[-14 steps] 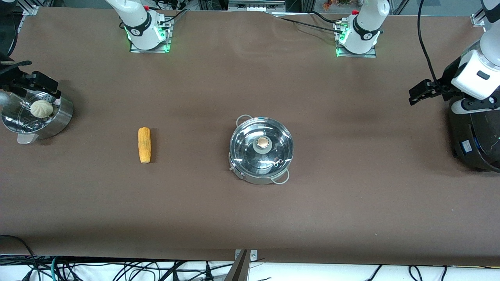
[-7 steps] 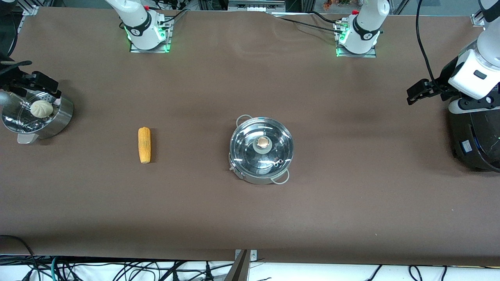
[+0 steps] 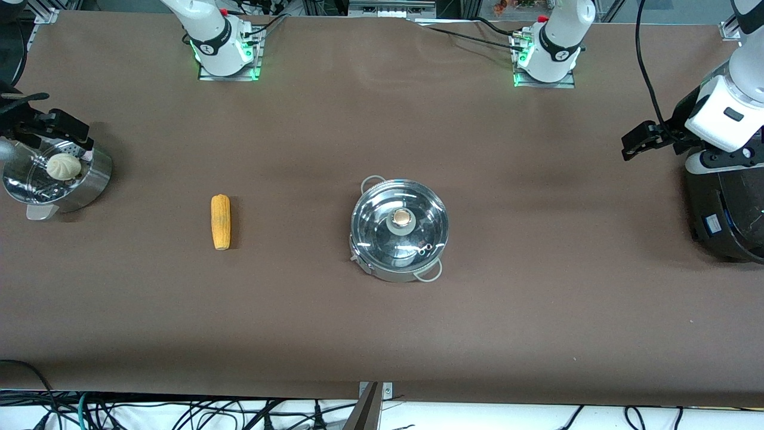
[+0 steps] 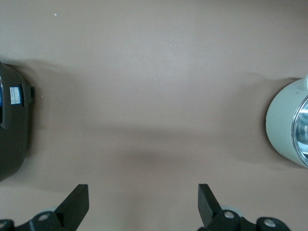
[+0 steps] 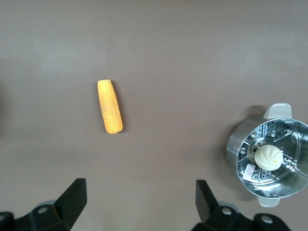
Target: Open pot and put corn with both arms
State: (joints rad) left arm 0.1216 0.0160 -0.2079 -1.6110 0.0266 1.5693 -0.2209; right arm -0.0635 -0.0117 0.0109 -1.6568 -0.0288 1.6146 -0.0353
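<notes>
Field notes from my remote station: the pot point(image 3: 399, 230) sits mid-table with its glass lid point(image 3: 400, 222) on, tan knob point(image 3: 402, 217) at the centre. I see the corn point(image 3: 221, 221) lying flat on the brown table point(image 3: 382, 322), at roughly nine o'clock from the pot and well apart from it, toward the right arm's end, its long axis running twelve to six.

Left gripper point(image 3: 635, 143) hangs in the air over the table at the left arm's end, about two o'clock from the pot, just beside a black machine point(image 3: 725, 209); in the left wrist view its fingers point(image 4: 77, 201) are spread wide, holding nothing.

Right gripper point(image 3: 67, 132) hovers over the rim of the steel steamer bowl point(image 3: 89, 185), which holds a pale bun point(image 3: 64, 166), at ten o'clock from the corn. Its fingers point(image 5: 73, 197) are likewise spread, empty
</notes>
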